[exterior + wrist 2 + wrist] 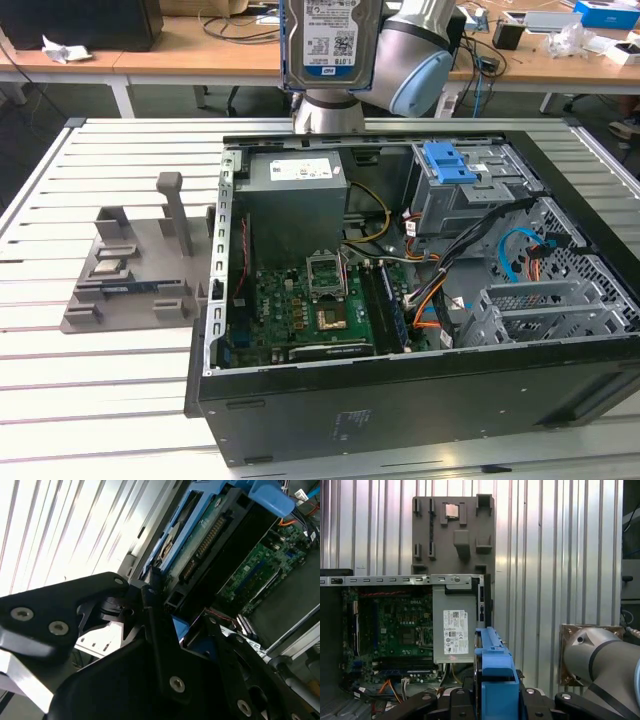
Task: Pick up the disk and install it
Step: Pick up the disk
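Disk [330,40] hangs upright, high above the open computer case [420,400] on the desk [100,380], my jaws clenched on its blue carrier frame [492,680]; I judge the height is for clearing the case walls and cables [478,233].

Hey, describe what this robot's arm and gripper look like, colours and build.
The arm is silver-grey metal with rounded joints, one closed by a pale blue cap. In the first wrist view a joint carries a dark seam band. The gripper is matte black, built from angular plates and link bars fastened with silver screws.
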Robot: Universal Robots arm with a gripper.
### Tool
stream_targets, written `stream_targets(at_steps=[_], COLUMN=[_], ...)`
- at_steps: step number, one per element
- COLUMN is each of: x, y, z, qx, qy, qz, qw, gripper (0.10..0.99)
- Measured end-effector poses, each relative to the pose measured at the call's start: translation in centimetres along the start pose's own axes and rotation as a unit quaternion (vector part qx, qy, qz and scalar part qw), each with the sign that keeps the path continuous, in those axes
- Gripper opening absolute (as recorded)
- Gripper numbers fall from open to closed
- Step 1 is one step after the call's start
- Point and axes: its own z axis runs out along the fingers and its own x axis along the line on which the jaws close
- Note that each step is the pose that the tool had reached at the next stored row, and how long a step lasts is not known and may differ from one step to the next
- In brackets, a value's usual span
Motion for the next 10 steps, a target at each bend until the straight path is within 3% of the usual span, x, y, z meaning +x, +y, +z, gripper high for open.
stream_targets(at_steps=[3,10], x=[0.36,2.22], y=[0.01,0.05], z=[0.27,0.39], qx=[0.0,0.0], qy=[0.0,0.0], qz=[0.0,0.0], qw=[1.0,1.0], gripper=[0.369,0.369])
